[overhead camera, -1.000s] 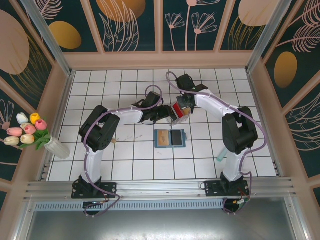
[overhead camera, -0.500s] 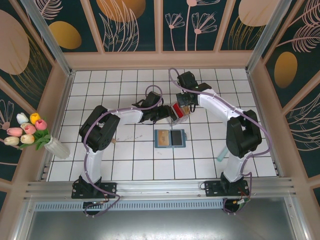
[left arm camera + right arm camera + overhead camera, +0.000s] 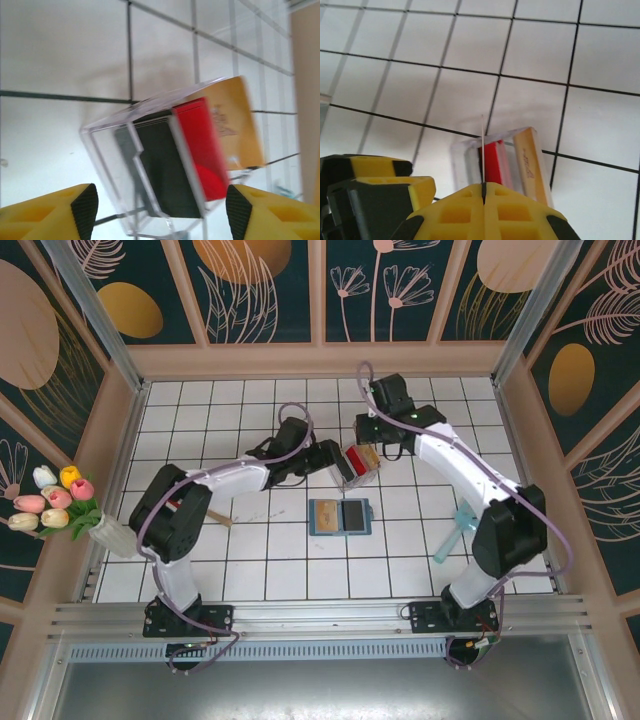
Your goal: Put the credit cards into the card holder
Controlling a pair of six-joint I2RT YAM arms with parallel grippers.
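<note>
A clear upright rack (image 3: pixel 362 466) stands behind the teal card holder (image 3: pixel 340 516), which lies open and flat. In the rack stand a black card (image 3: pixel 167 172), a red card (image 3: pixel 200 142) and a tan card (image 3: pixel 235 125). My left gripper (image 3: pixel 162 207) is open, with one fingertip on each side of the rack and a gap to both. My right gripper (image 3: pixel 483 186) hovers over the rack (image 3: pixel 462 150), shut on a thin credit card (image 3: pixel 481 145). That card shows edge-on and its colour is unclear. Below it are the red card (image 3: pixel 492 160) and the tan card (image 3: pixel 529 160).
A vase of tulips (image 3: pixel 60 508) stands at the left wall. A teal object (image 3: pixel 455 530) lies at the right, and a small brown stick (image 3: pixel 220 518) lies left of the holder. Raised walls ring the tiled table (image 3: pixel 250 570).
My right gripper has lifted up and back from the rack with a thin card pinched in it. My left gripper's jaws have spread wider around the rack, and its arm has stretched out.
</note>
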